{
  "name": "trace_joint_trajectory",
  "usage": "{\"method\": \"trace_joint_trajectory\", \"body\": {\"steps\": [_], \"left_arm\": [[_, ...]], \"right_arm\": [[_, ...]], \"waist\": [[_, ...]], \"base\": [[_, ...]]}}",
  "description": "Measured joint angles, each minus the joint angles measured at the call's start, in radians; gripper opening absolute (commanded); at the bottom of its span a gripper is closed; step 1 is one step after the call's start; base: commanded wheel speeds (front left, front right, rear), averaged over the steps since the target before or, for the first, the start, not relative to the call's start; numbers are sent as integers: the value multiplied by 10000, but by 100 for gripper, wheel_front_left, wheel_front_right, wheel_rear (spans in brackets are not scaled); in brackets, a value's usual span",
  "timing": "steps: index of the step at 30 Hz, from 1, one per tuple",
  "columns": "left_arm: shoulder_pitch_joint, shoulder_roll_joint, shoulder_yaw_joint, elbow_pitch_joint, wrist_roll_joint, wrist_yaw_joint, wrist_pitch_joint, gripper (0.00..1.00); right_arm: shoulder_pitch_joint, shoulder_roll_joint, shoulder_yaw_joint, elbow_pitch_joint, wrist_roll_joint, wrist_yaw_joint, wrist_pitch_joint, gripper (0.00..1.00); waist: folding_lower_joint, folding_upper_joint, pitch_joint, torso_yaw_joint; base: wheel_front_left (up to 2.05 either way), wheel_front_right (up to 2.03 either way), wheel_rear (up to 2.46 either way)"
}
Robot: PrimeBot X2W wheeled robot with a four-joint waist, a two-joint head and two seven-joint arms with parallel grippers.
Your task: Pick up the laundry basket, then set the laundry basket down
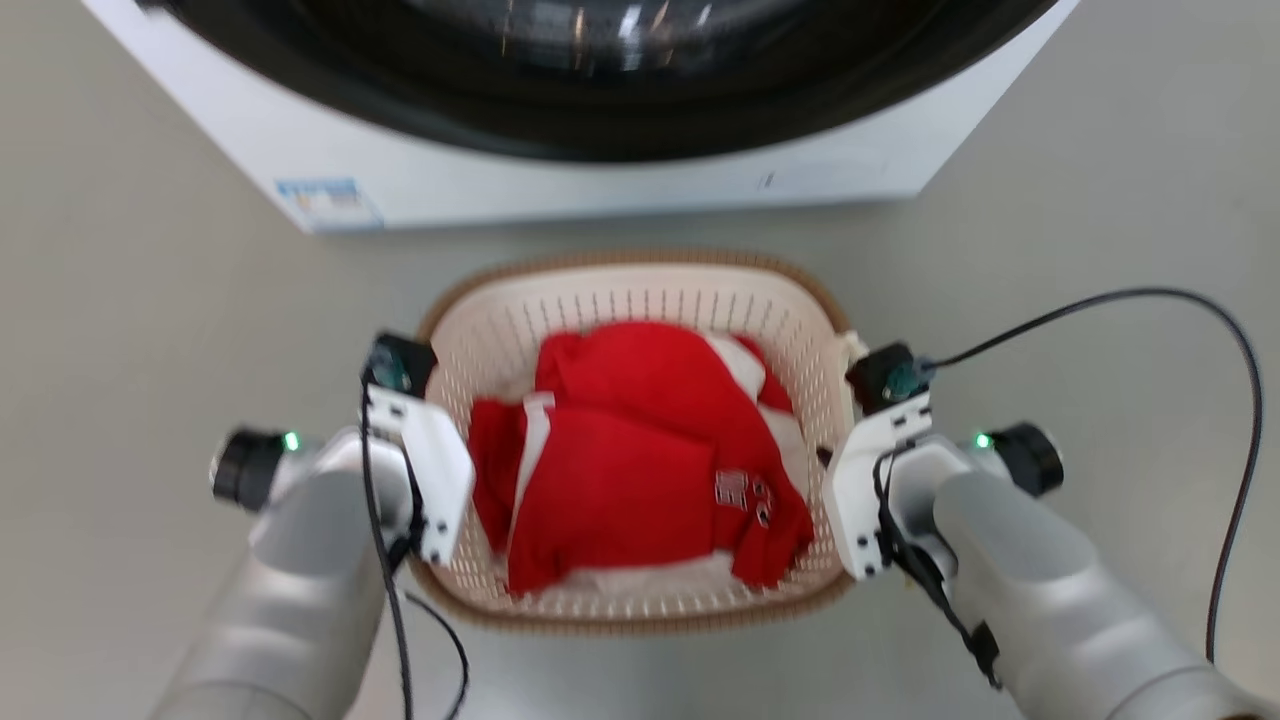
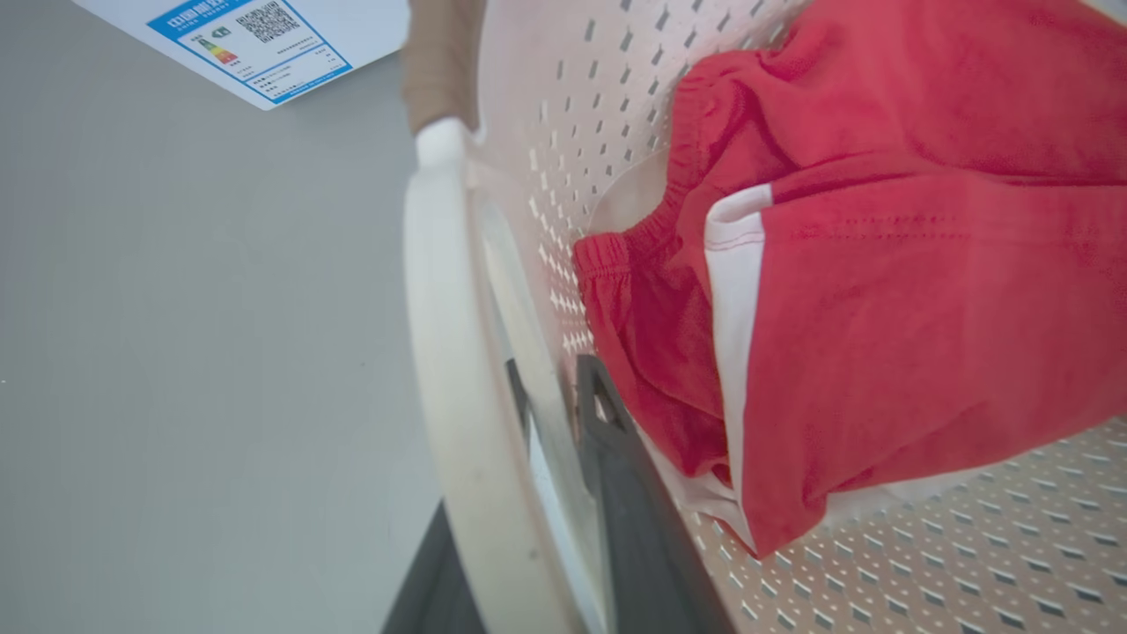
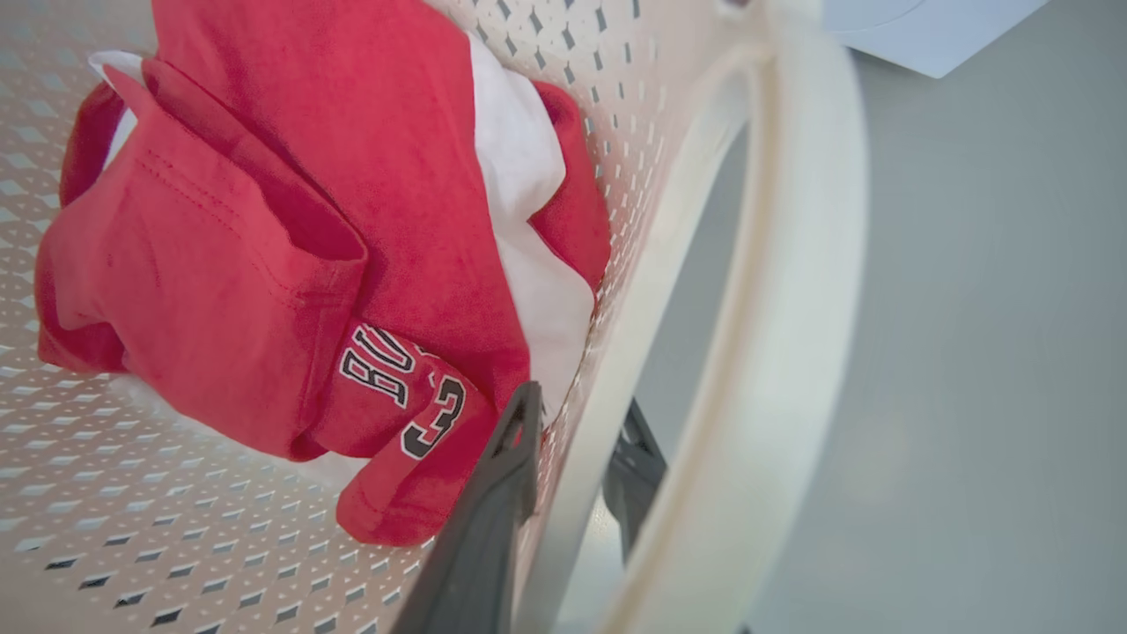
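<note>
**Left gripper**: its two dark fingers stood astride one side wall of the laundry basket. One was inside against the perforated plastic and one outside within the left loop handle, clamped on that wall.

**Right gripper**: its fingers pinched the opposite wall likewise, the outer one inside the right loop handle.

**Basket:** it sat between the two pale forearms and held a red garment over white cloth. Just beyond its far rim stood a white washing machine with a blue label, on grey floor. Whether the basket touched the floor could not be told.
</note>
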Motion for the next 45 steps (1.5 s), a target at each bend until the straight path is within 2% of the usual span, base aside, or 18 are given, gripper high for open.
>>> {"method": "trace_joint_trajectory", "body": {"steps": [10, 21, 28, 36, 45], "left_arm": [[1302, -215, -401, 8, -487, -4, 408, 0], [2089, -359, -849, 21, -1139, 10, 646, 0], [2277, -295, -1197, 48, -1448, 10, 984, 0], [2465, -209, -1806, -75, -2134, 12, 1745, 0], [2467, -96, -2391, -251, -2679, 17, 1987, 0]], "right_arm": [[828, -75, 1256, 249, 1413, 4, 247, 0], [1269, -59, 2008, 579, 2245, 13, 523, 0], [1526, -125, 2592, 278, 2957, 2, 955, 0], [1635, -186, 3191, 109, 3557, 0, 1252, 0], [1615, -209, 3707, 102, 4033, -27, 1267, 0]], "waist": [[0, 0, -2385, -258], [0, 0, -4034, -185], [0, 0, -4519, -263], [0, 1, -4571, -460], [-1, 0, -4574, -513]], "base": [[0, 0, 0], [0, 0, 0], [0, 0, 0], [0, 0, 0], [0, 0, 0]]}}
